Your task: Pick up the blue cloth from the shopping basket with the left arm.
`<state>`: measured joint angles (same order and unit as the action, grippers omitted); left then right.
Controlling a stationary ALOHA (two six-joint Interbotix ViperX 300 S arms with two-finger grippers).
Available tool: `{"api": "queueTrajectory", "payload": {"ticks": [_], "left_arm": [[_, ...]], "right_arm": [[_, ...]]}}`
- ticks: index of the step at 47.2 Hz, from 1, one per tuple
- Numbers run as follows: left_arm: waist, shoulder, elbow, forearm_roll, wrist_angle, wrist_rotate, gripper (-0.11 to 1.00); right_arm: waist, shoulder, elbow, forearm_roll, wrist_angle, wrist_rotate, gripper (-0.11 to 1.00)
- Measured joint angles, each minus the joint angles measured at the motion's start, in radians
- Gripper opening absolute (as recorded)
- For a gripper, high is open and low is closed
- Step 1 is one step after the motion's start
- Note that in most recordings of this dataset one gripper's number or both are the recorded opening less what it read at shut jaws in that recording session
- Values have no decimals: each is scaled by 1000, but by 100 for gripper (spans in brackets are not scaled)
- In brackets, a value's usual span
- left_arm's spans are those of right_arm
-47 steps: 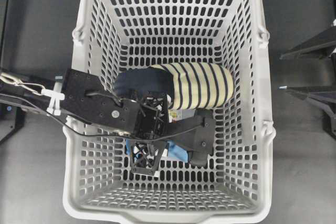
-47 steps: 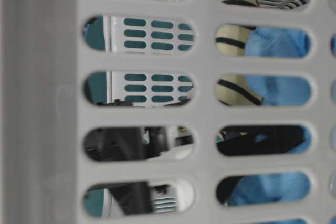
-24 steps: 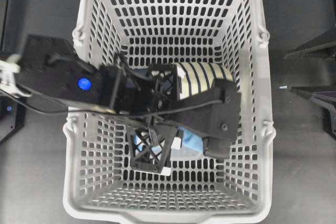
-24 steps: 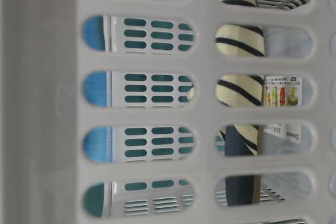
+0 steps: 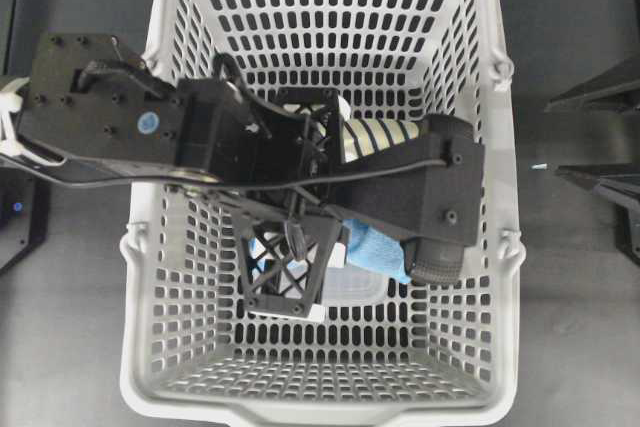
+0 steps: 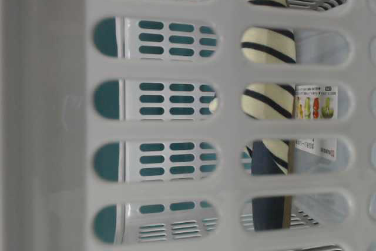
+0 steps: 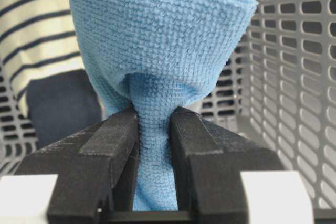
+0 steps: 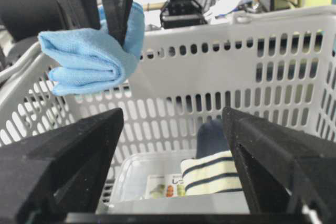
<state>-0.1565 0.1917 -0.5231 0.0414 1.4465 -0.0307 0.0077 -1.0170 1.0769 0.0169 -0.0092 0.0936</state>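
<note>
Left arm (image 5: 200,137) over shopping basket (image 5: 480,247)

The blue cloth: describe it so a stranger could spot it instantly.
Find the big grey shopping basket. Above its interior, the left claw is shut on the blue cloth, a soft light-blue microfibre bundle hanging clear of the floor. The striped fabric and the clear plastic box lie on the basket floor, so only the cloth is lifted.

The left arm (image 5: 110,117) is built of flat matte-black plates studded with small screws, seen at the left of the overhead frame. A blue dot is marked on one plate, and black cables are looped along it. Open lattice ribbing is shown on the left gripper (image 5: 385,257). White blocks are fitted beside its black fingers (image 7: 113,150).
</note>
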Motion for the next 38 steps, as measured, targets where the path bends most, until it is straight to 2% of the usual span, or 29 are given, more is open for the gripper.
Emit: {"api": "queueTrajectory", "payload": {"ticks": [31, 38], "left_arm": [[20, 0, 0, 0, -2, -3, 16], [20, -2, 25, 0, -23, -3, 16]], "right_arm": [[0, -25, 15, 0, 0, 0, 74], [0, -34, 20, 0, 2, 0, 74]]}}
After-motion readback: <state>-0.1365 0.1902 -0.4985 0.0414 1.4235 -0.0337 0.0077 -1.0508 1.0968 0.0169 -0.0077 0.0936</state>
